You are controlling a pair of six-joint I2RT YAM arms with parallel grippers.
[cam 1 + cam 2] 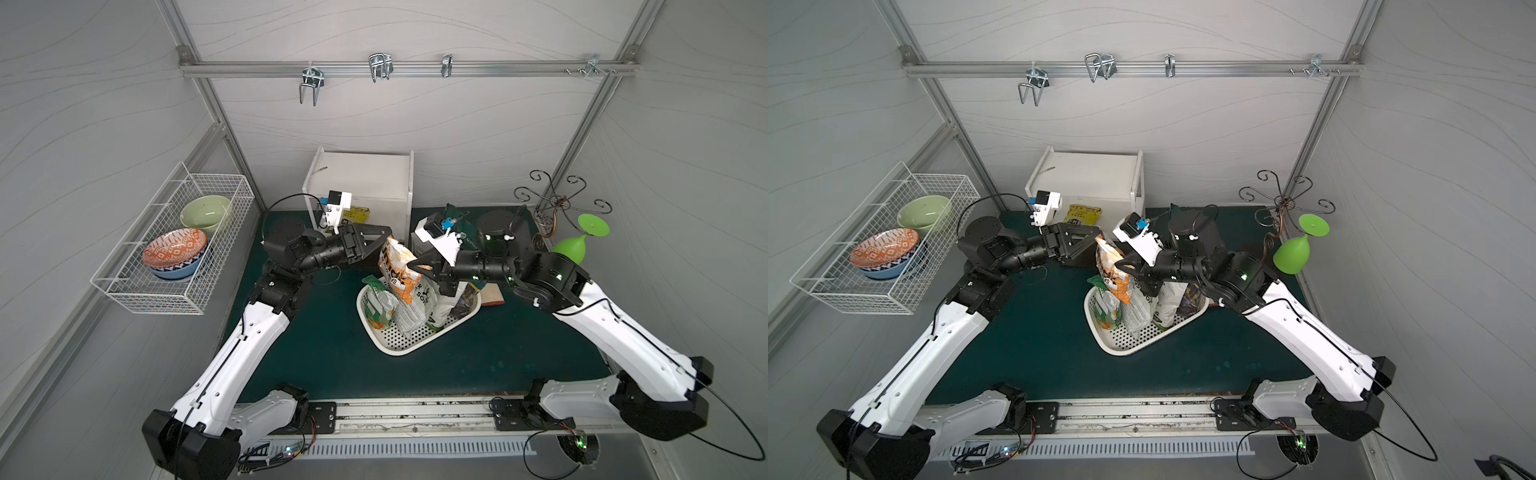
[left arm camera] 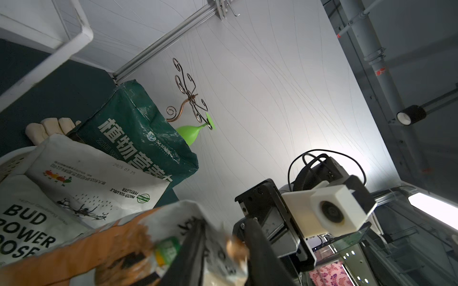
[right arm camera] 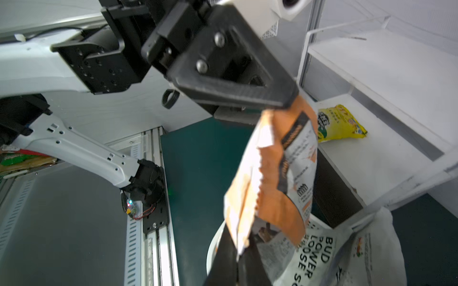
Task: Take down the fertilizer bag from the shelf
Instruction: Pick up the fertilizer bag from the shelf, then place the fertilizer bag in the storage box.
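Hanging from the right tool (image 1: 415, 265), which is clamped on its middle, the fertilizer bag (image 1: 395, 257) is off the shelf (image 1: 361, 166). It stands over the perforated basket (image 1: 399, 338) on the green surface (image 1: 332, 353). We see its long axis roughly upright, with the crumpled top leaning back toward the shelf and the lower end down among the bags in the basket. The left tool (image 1: 384, 233) sits at that top corner; its jaws are slightly apart. The bag is orange and white, and its black print is too blurred for us to read. Beside it we read "BUD POWER" on a white bag (image 2: 27, 222). A second white bag (image 2: 99, 178) carries "WATER-SOLUBLE FERTILIZER" and "2025 07 25", and a green bag (image 2: 138, 133) carries Chinese characters. A yellow bag (image 3: 339, 123) lies on the shelf's lower board.
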